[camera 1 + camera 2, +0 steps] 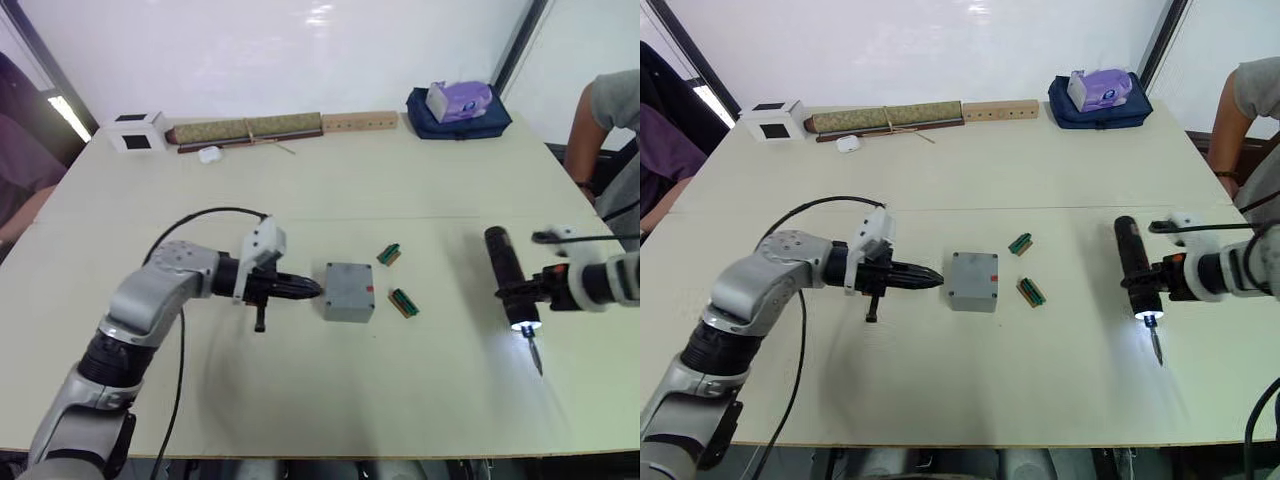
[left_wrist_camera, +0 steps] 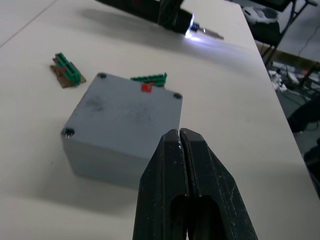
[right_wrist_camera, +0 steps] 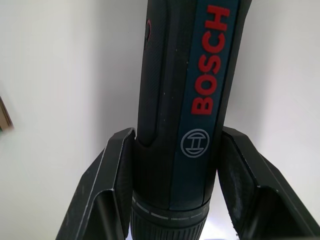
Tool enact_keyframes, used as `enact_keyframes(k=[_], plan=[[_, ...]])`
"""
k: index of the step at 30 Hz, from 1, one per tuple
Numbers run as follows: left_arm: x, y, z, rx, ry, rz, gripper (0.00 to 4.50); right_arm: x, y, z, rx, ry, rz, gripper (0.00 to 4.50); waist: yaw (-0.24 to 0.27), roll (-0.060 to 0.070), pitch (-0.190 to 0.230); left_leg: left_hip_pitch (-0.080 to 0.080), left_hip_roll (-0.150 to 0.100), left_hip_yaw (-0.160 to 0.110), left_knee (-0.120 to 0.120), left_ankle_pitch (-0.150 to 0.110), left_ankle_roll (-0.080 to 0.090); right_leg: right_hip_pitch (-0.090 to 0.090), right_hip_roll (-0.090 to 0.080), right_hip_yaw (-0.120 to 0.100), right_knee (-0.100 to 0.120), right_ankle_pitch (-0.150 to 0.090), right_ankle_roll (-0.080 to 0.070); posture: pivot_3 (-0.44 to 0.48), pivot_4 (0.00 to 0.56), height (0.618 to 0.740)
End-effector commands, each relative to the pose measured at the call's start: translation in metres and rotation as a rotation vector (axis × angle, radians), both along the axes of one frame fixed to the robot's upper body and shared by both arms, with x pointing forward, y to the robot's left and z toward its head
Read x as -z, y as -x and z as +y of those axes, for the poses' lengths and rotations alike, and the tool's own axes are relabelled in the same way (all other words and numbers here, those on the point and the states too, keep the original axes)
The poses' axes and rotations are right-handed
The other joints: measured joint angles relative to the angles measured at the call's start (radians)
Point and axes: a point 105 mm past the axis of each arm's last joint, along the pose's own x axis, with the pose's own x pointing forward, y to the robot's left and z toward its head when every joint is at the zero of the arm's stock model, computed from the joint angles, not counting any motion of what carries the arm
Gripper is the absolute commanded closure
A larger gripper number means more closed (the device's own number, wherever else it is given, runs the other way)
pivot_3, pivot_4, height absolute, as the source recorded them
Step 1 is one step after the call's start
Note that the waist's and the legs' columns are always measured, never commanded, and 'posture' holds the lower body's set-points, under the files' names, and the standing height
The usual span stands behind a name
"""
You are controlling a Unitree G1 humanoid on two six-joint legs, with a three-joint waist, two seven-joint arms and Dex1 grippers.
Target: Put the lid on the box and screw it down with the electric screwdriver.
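Right gripper [image 1: 1152,282] clamped around long black cylindrical electric screwdriver [image 1: 1132,262], lamp lit, silver bit toward robot.

Left gripper [image 2: 181,142] pinched closed, empty, just short of small grey square plastic box [image 1: 349,291] wall; flat grey lid [image 2: 125,107] seated on top.

Brace box; drop bit plumb into corner screw hole [image 2: 67,132] before spinning.

Two small green circuit boards [image 1: 389,254] [image 1: 403,302] lay mid-table, near each other. Along the far edge of the pale table [image 1: 330,190]: a white cube with a black face [image 1: 136,131], a small white object [image 1: 209,154], a rolled mat [image 1: 247,128] and a wooden block with holes [image 1: 360,121]. A dark blue bag [image 1: 458,112] held a purple-and-white pack [image 1: 459,99]. A person's arm [image 1: 592,125] showed at the right edge.
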Motion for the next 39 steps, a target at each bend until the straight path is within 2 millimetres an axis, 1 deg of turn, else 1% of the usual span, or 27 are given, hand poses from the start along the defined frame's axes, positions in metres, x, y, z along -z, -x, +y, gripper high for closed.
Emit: enact_keyframes(k=[1, 5, 6, 7, 8, 9, 11, 12, 14, 15, 18, 20, 21, 22, 23, 24, 25, 27, 30, 32, 34, 36, 38, 39], plan=[[-0.002, 0.004, -0.001, -0.010, 0.006, -0.021, 4.50, -0.016, -0.013, -0.008, -0.027, 0.048, -0.066, 2.68, -0.001, 0.000, 0.000, 0.000, 0.000, 0.000, 0.000, 0.000, 0.000, 0.000, 0.001, 0.000, 0.000, 0.000, 0.000, 0.000, 0.150, 0.740], [0.000, 0.005, 0.002, -0.037, 0.010, -0.012, 4.50, -0.009, -0.016, -0.014, -0.032, 0.070, -0.031, 2.68, 0.004, -0.002, 0.001, 0.000, 0.001, 0.000, 0.000, 0.000, 0.000, 0.000, 0.002, 0.000, 0.001, 0.000, 0.000, 0.000, 0.150, 0.740], [0.000, 0.004, 0.003, -0.046, 0.010, -0.012, 4.50, -0.007, -0.017, -0.016, -0.032, 0.079, -0.024, 1.67, 0.005, -0.002, 0.001, 0.000, 0.001, 0.000, 0.000, 0.000, 0.000, 0.000, 0.001, 0.000, 0.001, 0.000, 0.000, 0.000, 0.150, 0.740], [0.001, 0.004, 0.004, -0.052, 0.010, -0.012, 4.50, -0.005, -0.018, -0.017, -0.033, 0.085, -0.020, 1.60, 0.005, -0.002, 0.001, 0.000, 0.001, 0.000, 0.000, 0.000, 0.000, 0.000, 0.001, 0.000, 0.001, 0.000, 0.000, 0.000, 0.150, 0.740], [0.001, 0.004, 0.004, -0.055, 0.009, -0.012, 4.50, -0.004, -0.018, -0.018, -0.034, 0.089, -0.017, 1.18, 0.006, -0.002, 0.001, 0.000, 0.001, 0.000, 0.000, 0.000, 0.000, 0.000, 0.001, 0.000, 0.001, 0.000, 0.000, 0.000, 0.150, 0.740], [0.001, 0.003, 0.004, -0.058, 0.010, -0.011, 4.50, -0.004, -0.019, -0.018, -0.039, 0.094, -0.016, 0.87, 0.006, -0.002, 0.001, 0.001, 0.001, 0.000, 0.001, 0.000, 0.000, 0.000, 0.001, 0.000, 0.001, 0.000, 0.000, 0.000, 0.150, 0.740], [0.000, 0.000, 0.006, -0.074, 0.015, -0.012, 4.50, -0.002, -0.020, -0.023, -0.048, 0.142, -0.024, 0.10, 0.006, -0.002, 0.001, 0.001, 0.001, 0.000, 0.003, 0.000, 0.000, 0.001, 0.001, 0.000, 0.002, 0.000, 0.000, 0.000, 0.150, 0.740], [0.000, -0.001, 0.007, -0.080, 0.016, -0.012, 4.50, -0.002, -0.021, -0.025, -0.055, 0.164, -0.028, 0.01, 0.008, -0.002, 0.001, 0.001, 0.001, -0.001, 0.004, 0.000, 0.000, 0.002, 0.001, 0.000, 0.002, 0.000, 0.000, 0.000, 0.150, 0.740], [0.000, -0.001, 0.007, -0.083, 0.017, -0.013, 4.50, -0.001, -0.021, -0.027, -0.063, 0.182, -0.031, 0.01, 0.008, -0.002, 0.001, 0.000, 0.001, -0.001, 0.006, 0.000, 0.000, 0.003, 0.001, 0.000, 0.002, 0.000, 0.000, 0.000, 0.150, 0.740], [-0.001, -0.003, 0.009, -0.093, 0.021, -0.011, 4.50, -0.007, -0.024, -0.028, -0.090, 0.214, -0.068, 0.01, 0.008, -0.002, 0.001, 0.000, 0.001, -0.001, 0.007, 0.000, 0.000, 0.003, 0.001, 0.000, 0.002, 0.000, 0.000, 0.000, 0.150, 0.740], [-0.012, -0.013, 0.021, -0.162, 0.085, 0.029, 4.50, -0.049, -0.040, -0.028, -0.125, 0.292, -0.271, 0.01, 0.007, -0.002, 0.001, 0.000, 0.001, -0.001, 0.007, 0.000, 0.000, 0.003, 0.000, 0.000, 0.002, 0.001, 0.001, 0.000, 0.150, 0.740], [-0.014, -0.013, 0.032, -0.199, 0.100, 0.063, 4.50, -0.075, -0.045, -0.024, -0.152, 0.342, -0.406, 0.01, 0.006, -0.002, 0.001, 0.000, 0.001, -0.001, 0.007, 0.000, 0.000, 0.002, 0.000, 0.000, 0.005, 0.001, 0.001, 0.000, 0.150, 0.740], [-0.014, -0.013, 0.038, -0.218, 0.095, 0.071, 4.50, -0.089, -0.045, -0.015, -0.198, 0.335, -0.486, 0.01, 0.005, -0.002, 0.002, 0.000, 0.001, -0.001, 0.007, 0.000, 0.000, 0.001, 0.001, 0.000, 0.005, 0.001, 0.001, 0.000, 0.150, 0.740], [-0.014, -0.013, 0.042, -0.228, 0.090, 0.074, 4.50, -0.098, -0.043, -0.007, -0.233, 0.325, -0.536, 0.01, 0.001, -0.002, 0.002, 0.000, 0.001, -0.001, 0.007, 0.000, 0.000, 0.001, 0.001, 0.000, 0.005, 0.001, 0.001, 0.000, 0.150, 0.740], [-0.013, -0.013, 0.048, -0.252, 0.086, 0.087, 4.50, -0.108, -0.036, 0.010, -0.301, 0.267, -0.604, 0.01, 0.002, -0.002, 0.002, 0.000, 0.001, -0.001, 0.007, 0.000, 0.000, 0.001, 0.002, 0.000, 0.005, 0.001, 0.001, 0.000, 0.150, 0.740], [-0.010, -0.012, 0.054, -0.273, 0.079, 0.100, 4.50, -0.113, -0.026, 0.028, -0.373, 0.199, -0.649, 0.01, 0.003, -0.002, 0.002, 0.000, 0.001, -0.002, 0.006, 0.000, 0.000, 0.001, 0.002, 0.000, 0.006, 0.000, 0.001, 0.000, 0.150, 0.740], [-0.007, -0.011, 0.058, -0.287, 0.068, 0.114, 4.50, -0.112, -0.015, 0.043, -0.434, 0.130, -0.663, 0.01, 0.005, -0.002, 0.002, 0.000, 0.002, -0.003, 0.006, 0.000, 0.000, 0.001, 0.003, -0.001, 0.006, 0.000, 0.000, 0.000, 0.150, 0.740], [0.002, -0.003, 0.064, -0.290, 0.049, 0.156, 4.50, -0.096, 0.007, 0.065, -0.498, 0.018, -0.642, 0.01, 0.007, -0.003, 0.001, 0.001, 0.004, -0.004, 0.006, 0.000, 0.000, 0.002, 0.003, -0.001, 0.006, 0.000, 0.000, 0.000, 0.150, 0.740], [0.017, 0.011, 0.070, -0.275, -0.009, 0.201, 4.50, -0.065, 0.036, 0.087, -0.550, -0.098, -0.564, 0.01, 0.010, -0.006, 0.001, 0.001, 0.004, -0.005, 0.008, 0.000, 0.000, 0.004, 0.001, -0.002, 0.008, 0.000, 0.000, 0.000, 0.150, 0.740], [0.028, 0.022, 0.072, -0.270, -0.041, 0.241, 4.50, -0.036, 0.061, 0.096, -0.581, -0.141, -0.444, 0.01, 0.013, -0.006, 0.001, 0.002, 0.002, -0.005, 0.009, 0.000, 0.000, 0.004, -0.001, -0.001, 0.010, 0.000, 0.000, 0.000, 0.150, 0.740], [0.032, 0.027, 0.073, -0.275, -0.047, 0.262, 4.50, -0.022, 0.076, 0.100, -0.590, -0.160, -0.377, 0.01, 0.014, -0.007, 0.002, 0.003, 0.001, -0.004, 0.010, 0.000, 0.000, 0.005, -0.003, -0.001, 0.011, 0.000, 0.000, 0.000, 0.150, 0.740], [0.038, 0.031, 0.078, -0.308, -0.045, 0.295, 4.50, -0.006, 0.094, 0.101, -0.620, -0.156, -0.290, 0.01, 0.010, -0.007, 0.002, 0.003, 0.001, -0.004, 0.011, 0.000, 0.000, 0.006, -0.003, -0.001, 0.011, 0.000, 0.000, 0.000, 0.150, 0.740], [0.047, 0.044, 0.083, -0.322, -0.036, 0.368, 4.50, 0.006, 0.106, 0.096, -0.598, -0.170, -0.237, 0.01, 0.008, -0.009, 0.001, 0.005, 0.001, -0.004, 0.011, 0.000, 0.000, 0.006, -0.002, -0.001, 0.012, 0.000, 0.000, 0.000, 0.150, 0.740], [0.050, 0.050, 0.083, -0.319, -0.038, 0.392, 4.50, 0.008, 0.108, 0.094, -0.586, -0.174, -0.233, 0.01, 0.004, -0.010, 0.001, 0.005, 0.001, -0.004, 0.011, 0.000, 0.000, 0.006, -0.002, -0.001, 0.013, 0.000, 0.000, 0.000, 0.150, 0.740]])
